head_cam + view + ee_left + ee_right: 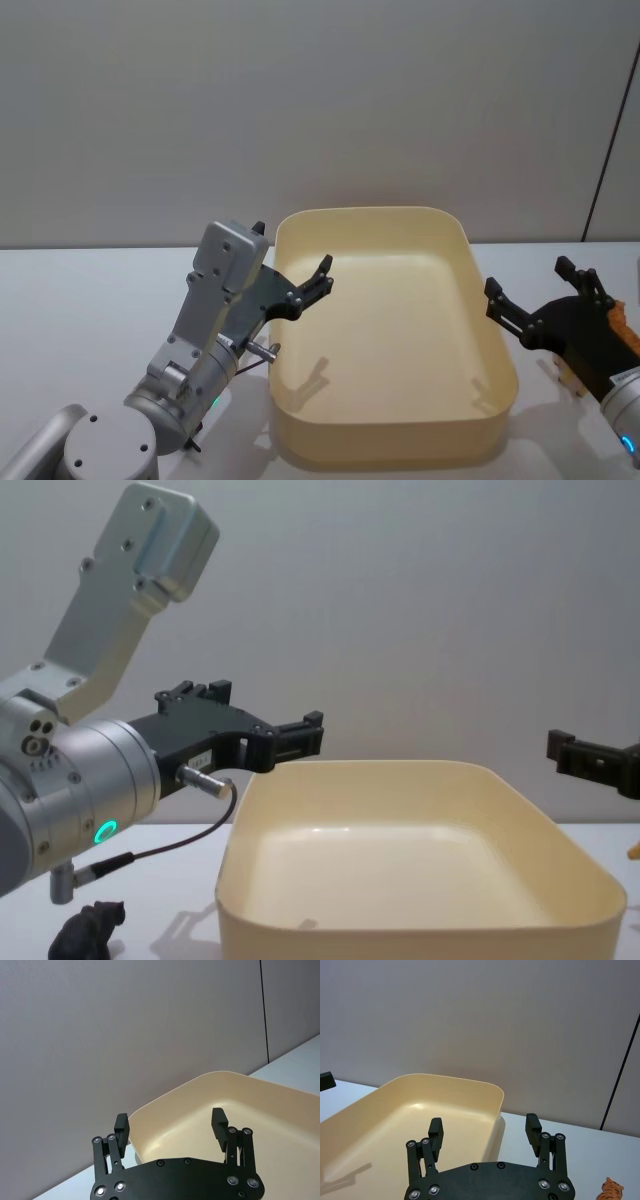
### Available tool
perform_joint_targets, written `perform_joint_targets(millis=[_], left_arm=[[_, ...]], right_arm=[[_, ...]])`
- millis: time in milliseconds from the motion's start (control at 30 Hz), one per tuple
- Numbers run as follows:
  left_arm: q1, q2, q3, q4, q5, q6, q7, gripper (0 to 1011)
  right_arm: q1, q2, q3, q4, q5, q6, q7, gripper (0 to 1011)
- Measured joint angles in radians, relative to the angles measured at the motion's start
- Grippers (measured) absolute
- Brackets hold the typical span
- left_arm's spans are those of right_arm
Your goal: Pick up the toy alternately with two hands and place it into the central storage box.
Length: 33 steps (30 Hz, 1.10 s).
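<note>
Silver and cylindrical, the left arm (pixel 70 780) looms at the near left of the chest view, with a green ring light (pixel 105 831) glowing on its body. Its flat black pronged left gripper (pixel 170 1119) is held in the air above the rear left corner of the large cream-yellow rectangular plastic storage box (pixel 400 445), pointing in over the rim. Its jaws are spread wide, and the box's pale rim shows between them.

The storage box sits in the middle of the white table (pixel 80 300). It has rounded corners, smooth sloping walls and a glossy floor that carries the shadow of the left gripper.

On the table just left of the box's near left corner, beneath the left arm, stands a small dark toy animal (pixel 88 930), a four-legged figure of dark brown or black.

The black pronged right gripper (pixel 528 277) hangs over the table just beside the box's right wall, with its jaws spread as well. An orange striped toy (pixel 611 1190), tiger-like, lies on the table on the far side of that gripper from the box. It is partly hidden behind the gripper's plate in the head view.
</note>
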Motion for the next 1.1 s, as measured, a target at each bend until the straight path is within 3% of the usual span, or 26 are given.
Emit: perform_joint_targets(millis=[1100], left_arm=[[0.000, 0.000, 0.000, 0.000, 0.000, 0.000, 0.000, 1002]], right_arm=[[0.000, 0.000, 0.000, 0.000, 0.000, 0.000, 0.000, 1001]])
